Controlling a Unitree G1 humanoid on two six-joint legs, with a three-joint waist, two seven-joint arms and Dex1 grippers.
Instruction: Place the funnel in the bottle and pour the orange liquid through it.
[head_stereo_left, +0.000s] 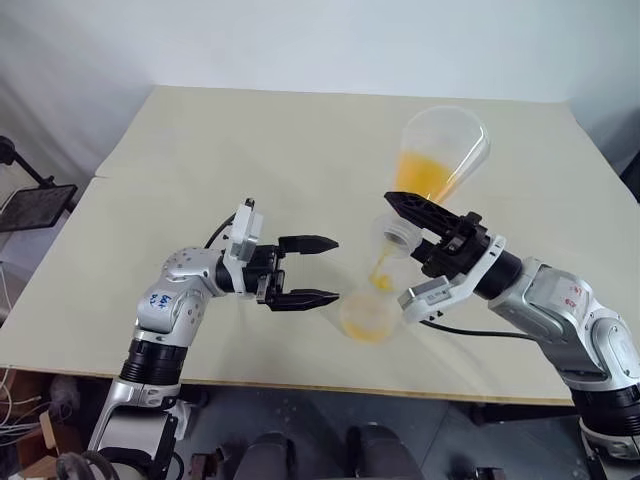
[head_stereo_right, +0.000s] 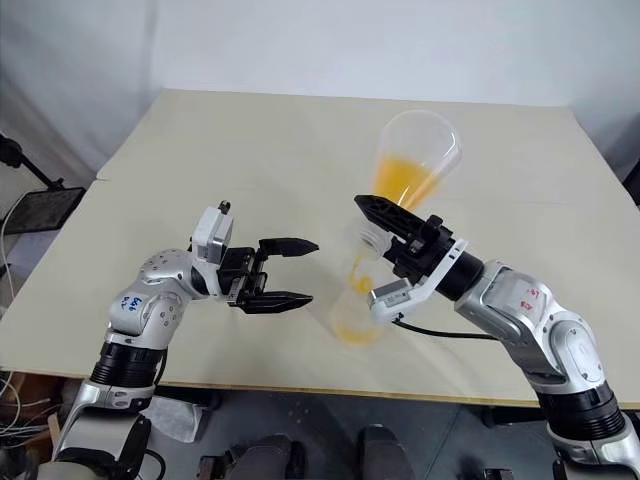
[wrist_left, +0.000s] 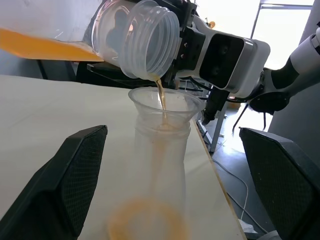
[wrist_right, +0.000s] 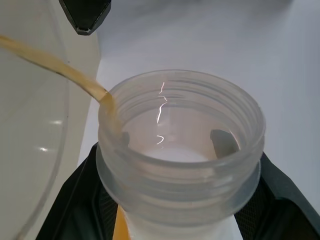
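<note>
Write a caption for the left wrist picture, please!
Orange liquid streams from the tilted flask into the funnel seated in the bottle, beyond the open left gripper's fingers.

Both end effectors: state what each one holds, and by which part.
The right end effector grips the tilted flask of orange liquid by its neck. The left end effector is open and holds nothing, its fingertips short of the bottle.

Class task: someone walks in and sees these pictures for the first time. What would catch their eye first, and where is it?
First, the tilted flask gripped at its neck by the right hand, above the table, with a thin stream of orange liquid running from its mouth. The stream falls into a funnel seated in the bottle near the table's front edge. The left hand waits open beside that bottle, not touching it.
</note>
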